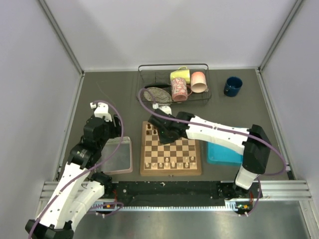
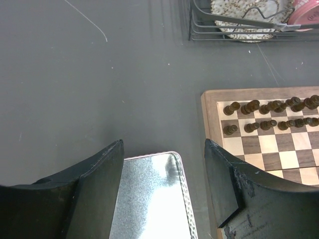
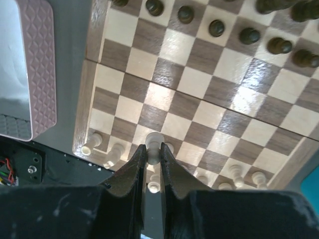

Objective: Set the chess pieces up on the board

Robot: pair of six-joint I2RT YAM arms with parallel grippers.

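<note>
Black fingers of the right gripper (image 3: 152, 149) pinch a pale chess piece (image 3: 154, 141) over the board (image 3: 174, 104), other pale pieces (image 3: 116, 151) just beside them and dark pieces (image 3: 217, 28) well ahead, while the left gripper (image 2: 164, 149) hangs spread wide over a tray (image 2: 149, 199), the board to its right.

White wall panels (image 1: 164, 30) at 12, 9 and 3 o'clock, plain, evenly lit. Aluminium posts (image 1: 60, 35) rising at both far corners. Dark grey tabletop (image 1: 119, 89) matte, thin pale scratch (image 2: 84, 16) out toward 10 o'clock. Aluminium rail (image 1: 279, 188) running along 6 o'clock edge.
</note>
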